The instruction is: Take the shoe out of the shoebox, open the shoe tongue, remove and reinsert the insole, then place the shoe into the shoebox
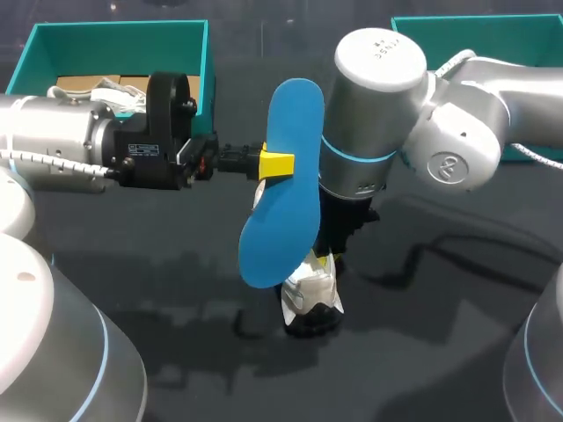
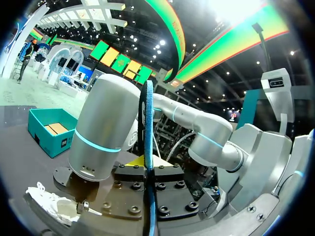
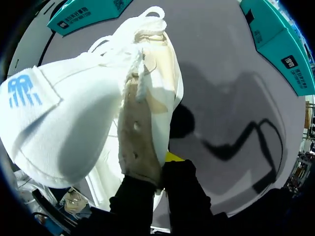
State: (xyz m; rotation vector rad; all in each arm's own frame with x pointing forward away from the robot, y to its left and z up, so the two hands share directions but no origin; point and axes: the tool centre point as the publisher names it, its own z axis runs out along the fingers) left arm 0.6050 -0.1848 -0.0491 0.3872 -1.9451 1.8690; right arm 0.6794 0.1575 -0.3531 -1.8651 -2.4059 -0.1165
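Observation:
A blue insole [image 1: 286, 185] hangs upright above the table's middle, with my left gripper [image 1: 275, 164] shut on its edge. In the left wrist view the insole [image 2: 147, 147] stands edge-on between the yellow fingertips [image 2: 134, 161]. Below it the white shoe [image 1: 312, 294] rests on the dark table. My right gripper [image 1: 324, 262] comes down from above and is shut on the shoe's side wall. In the right wrist view the shoe [image 3: 98, 113] fills the picture, its tongue folded out, laces ahead, and the gripper [image 3: 160, 172] pinches the tan-lined collar.
An open teal shoebox [image 1: 114, 53] with paper and cardboard inside stands at the back left. A second teal box [image 1: 475, 35] stands at the back right. My right arm's grey wrist [image 2: 103, 128] is close beside the insole.

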